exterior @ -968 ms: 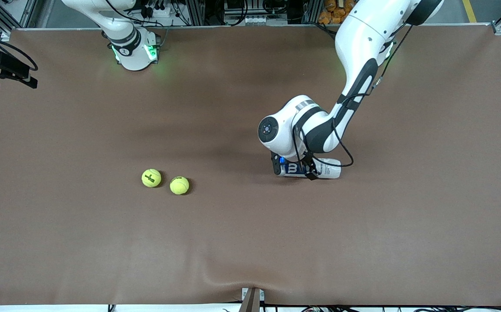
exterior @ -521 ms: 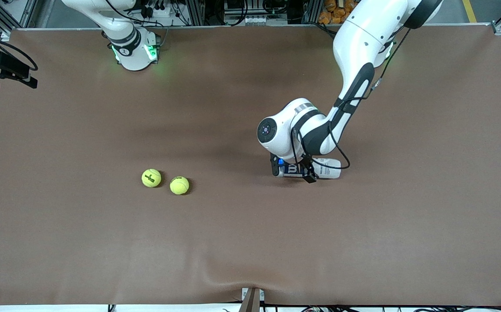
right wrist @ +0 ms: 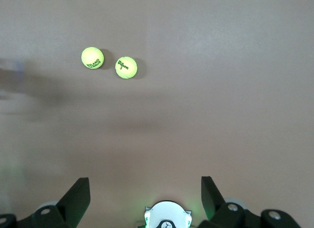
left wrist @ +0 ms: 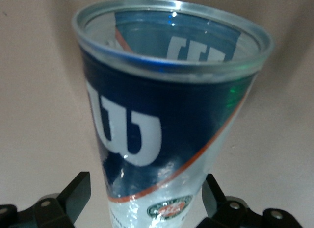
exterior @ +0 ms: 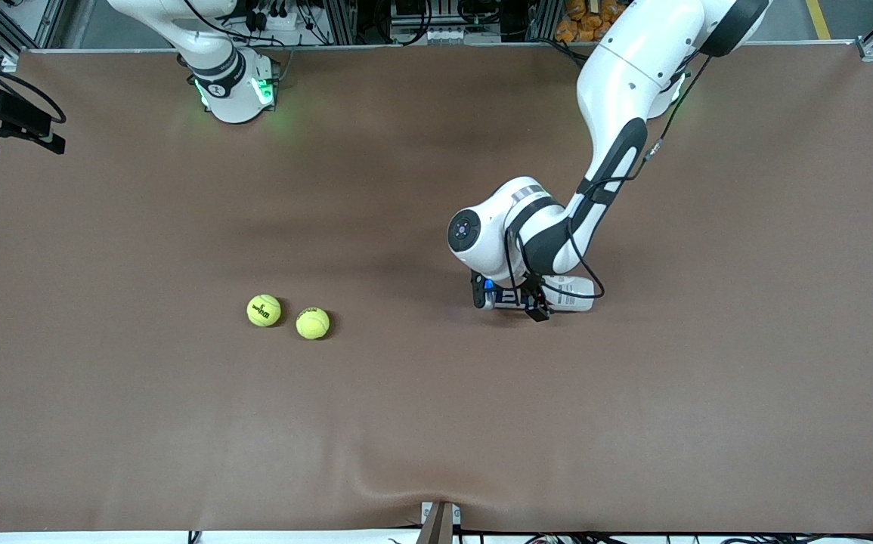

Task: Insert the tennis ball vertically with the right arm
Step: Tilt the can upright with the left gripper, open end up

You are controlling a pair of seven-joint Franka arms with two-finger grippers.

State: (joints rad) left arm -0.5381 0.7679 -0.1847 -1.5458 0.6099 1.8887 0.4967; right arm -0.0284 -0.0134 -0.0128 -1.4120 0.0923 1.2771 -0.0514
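Beside one tennis ball (exterior: 264, 310), another ball (exterior: 313, 323).

A brown tabletop (exterior: 708, 393) carries two yellow tennis balls (exterior: 264, 310) (exterior: 313, 323) lying just beside each other toward the right arm's end. Toward the left arm's end a clear tennis ball can (exterior: 568, 293) lies on its side, apparently resting directly on the surface.

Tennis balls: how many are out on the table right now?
2. One tennis ball lies toward the right arm's end; the second ball sits beside it, slightly nearer the front camera. The can looks empty from the left wrist view.
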